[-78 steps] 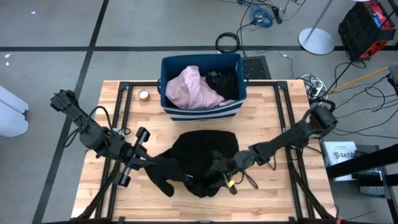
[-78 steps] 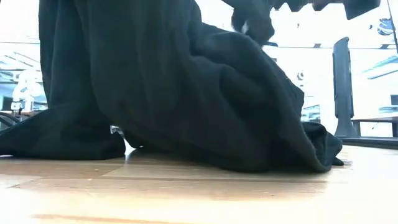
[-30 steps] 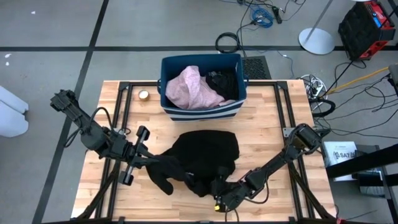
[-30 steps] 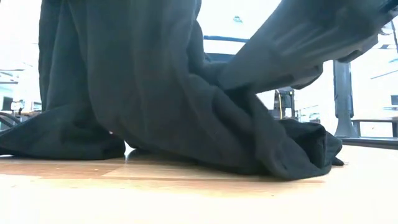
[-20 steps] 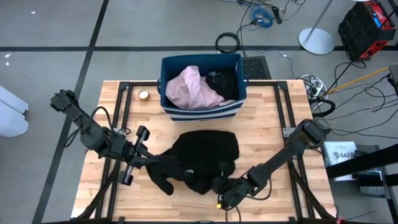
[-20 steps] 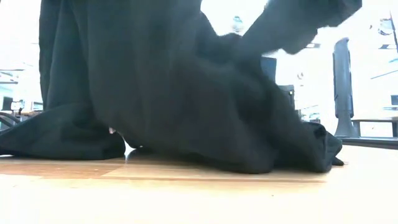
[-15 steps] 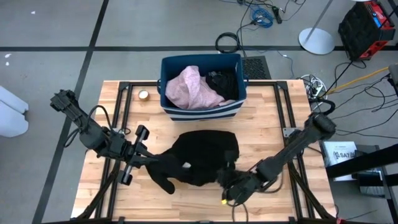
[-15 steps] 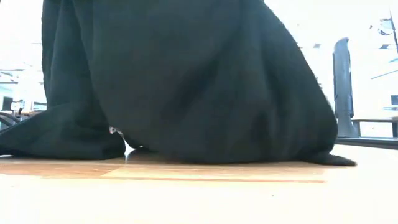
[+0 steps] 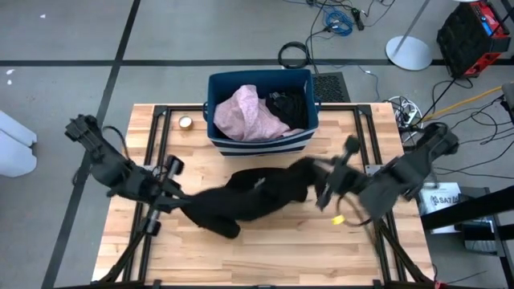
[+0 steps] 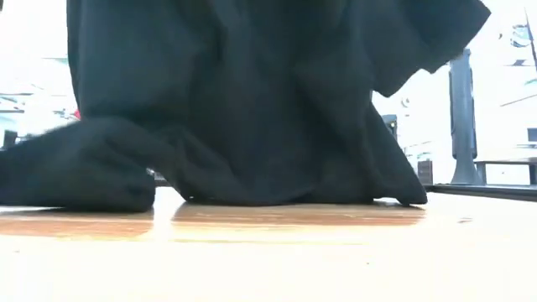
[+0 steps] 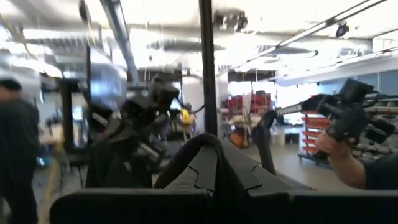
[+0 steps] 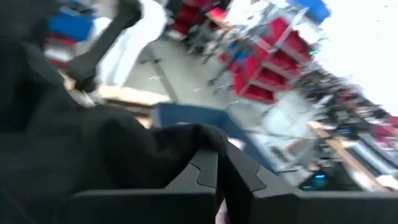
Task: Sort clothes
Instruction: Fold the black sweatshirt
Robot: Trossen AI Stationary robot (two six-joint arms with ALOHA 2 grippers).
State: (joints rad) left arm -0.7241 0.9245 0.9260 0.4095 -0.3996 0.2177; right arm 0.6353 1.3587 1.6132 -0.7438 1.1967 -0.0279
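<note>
Large black soft garment (image 9: 249, 195) hangs stretched left-to-right above the wooden table (image 9: 265, 249), near side of the dark blue fabric bin (image 9: 259, 143). Left gripper (image 9: 178, 199) and right gripper (image 9: 315, 175) each clamp one end; right is nearer the bin

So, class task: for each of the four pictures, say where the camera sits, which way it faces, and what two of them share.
High: overhead, looking down; both arms, black garment, bin.
Low: table height, looking level; garment fills it.
Left wrist: on left arm; shut left end effector pinching cloth, person beyond.
Right wrist: on right arm; shut right end effector pinching cloth.
Shared: all show the garment.
</note>
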